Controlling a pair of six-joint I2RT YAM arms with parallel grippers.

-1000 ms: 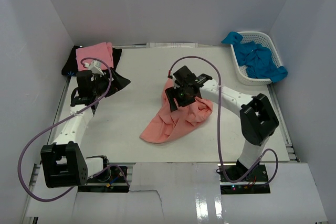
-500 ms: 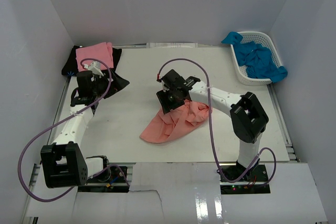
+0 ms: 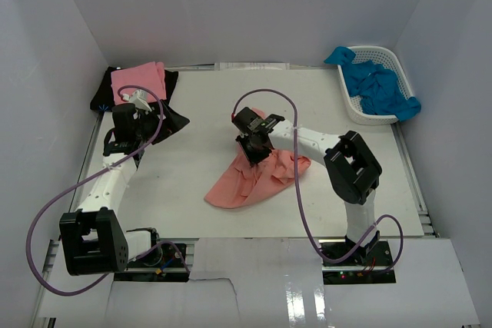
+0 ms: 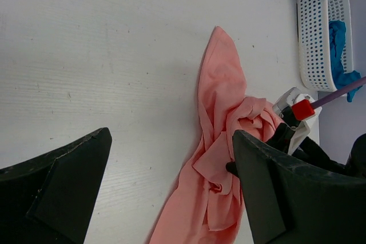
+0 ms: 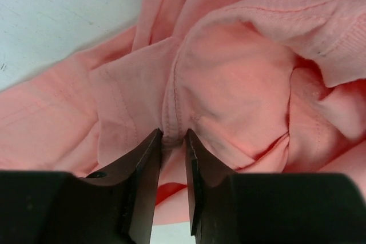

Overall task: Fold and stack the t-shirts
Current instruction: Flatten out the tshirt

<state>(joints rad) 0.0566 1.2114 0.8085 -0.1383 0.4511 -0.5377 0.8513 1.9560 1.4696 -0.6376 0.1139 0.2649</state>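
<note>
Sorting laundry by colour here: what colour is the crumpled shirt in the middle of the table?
Salmon-coral, plain. The t-shirt shows best in the right wrist view.

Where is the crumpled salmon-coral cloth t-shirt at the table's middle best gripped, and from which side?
Grip the raised fold near the middle of the salmon-coral cloth t-shirt, coming from above: that ridge stands up thin enough to pinch, while the rest lies flatter. The right claw straddles it.

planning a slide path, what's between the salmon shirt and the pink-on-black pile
Bare white tabletop with the left claw hovering over it, per the top view, from the crumpled salmon cloth t-shirt to the lighter pink shirt lying on the black shirt.
</note>
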